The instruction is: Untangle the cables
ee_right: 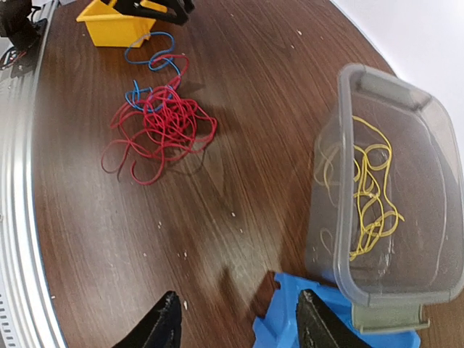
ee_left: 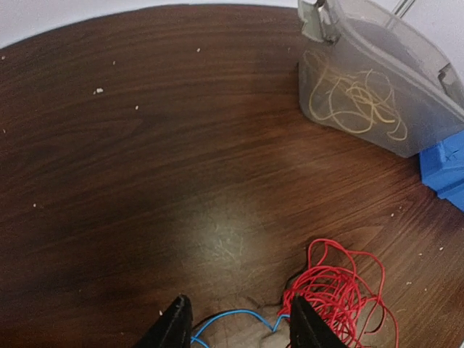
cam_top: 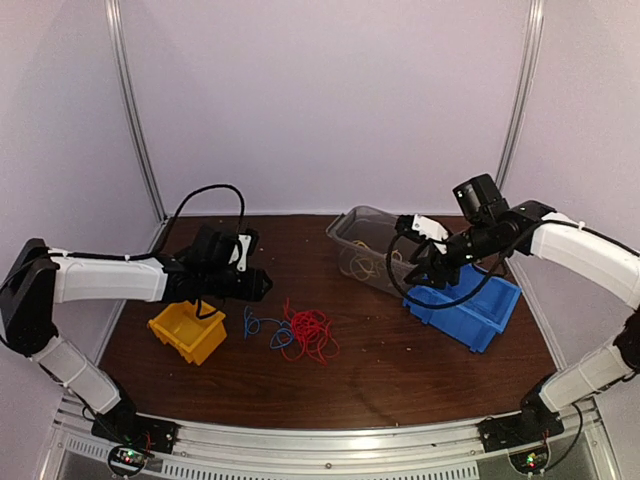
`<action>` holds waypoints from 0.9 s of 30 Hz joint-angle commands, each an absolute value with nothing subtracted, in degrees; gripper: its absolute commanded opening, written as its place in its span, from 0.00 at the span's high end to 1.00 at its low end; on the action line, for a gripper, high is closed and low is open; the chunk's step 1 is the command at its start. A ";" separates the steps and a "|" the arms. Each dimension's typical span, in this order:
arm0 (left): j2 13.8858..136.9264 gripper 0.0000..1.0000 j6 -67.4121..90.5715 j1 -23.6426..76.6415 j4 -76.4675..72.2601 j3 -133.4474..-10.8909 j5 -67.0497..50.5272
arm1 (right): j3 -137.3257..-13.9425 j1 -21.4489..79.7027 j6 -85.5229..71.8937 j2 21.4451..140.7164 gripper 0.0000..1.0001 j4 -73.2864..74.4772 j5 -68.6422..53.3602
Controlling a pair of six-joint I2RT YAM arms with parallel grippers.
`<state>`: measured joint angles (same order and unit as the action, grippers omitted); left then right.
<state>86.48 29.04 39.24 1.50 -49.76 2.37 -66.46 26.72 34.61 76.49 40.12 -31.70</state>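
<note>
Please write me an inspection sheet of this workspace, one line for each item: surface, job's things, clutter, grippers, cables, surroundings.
Surface: brown wooden table, small pale specks on it.
Job's things: red cable and blue cable overlap in one heap on the table; yellow cable lies alone in the clear bin.
Clutter: yellow bin at left, blue bin at right beside the clear bin.
Grippers: left gripper open, over the blue cable; right gripper open, empty, over the blue bin's edge.
Cables: black arm cable loops above the left arm.
Surroundings: pale walls, metal poles, metal rail at near edge.
</note>
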 commanded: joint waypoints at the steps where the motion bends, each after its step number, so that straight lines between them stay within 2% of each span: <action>1: 89.27 0.56 29.34 38.06 8.57 -52.05 3.68 | -70.14 30.99 30.39 81.17 0.46 35.24 -33.18; 7: 92.82 0.69 27.19 38.02 16.79 -56.18 6.65 | -69.05 33.89 29.72 82.37 0.47 31.85 -32.57; 11: 96.43 0.72 26.08 37.97 22.84 -60.23 4.76 | -68.94 34.01 29.91 81.82 0.48 31.98 -32.10; 17: 96.62 0.59 26.70 38.06 26.48 -61.07 2.72 | -67.21 33.96 30.15 80.08 0.48 31.29 -31.12; 22: 93.25 0.55 26.71 38.06 28.58 -59.76 3.90 | -65.04 33.99 29.77 78.68 0.48 29.62 -31.12; 24: 92.97 0.60 26.33 38.06 28.61 -59.15 2.68 | -64.59 33.93 29.63 78.77 0.48 29.27 -31.03; 27: 94.40 0.74 25.40 38.06 28.56 -58.97 0.16 | -63.81 33.95 29.53 78.96 0.48 28.59 -31.12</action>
<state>94.61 26.74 38.28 27.90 -59.57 3.05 -65.10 33.74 30.13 79.90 30.92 -31.90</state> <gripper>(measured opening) 0.320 0.524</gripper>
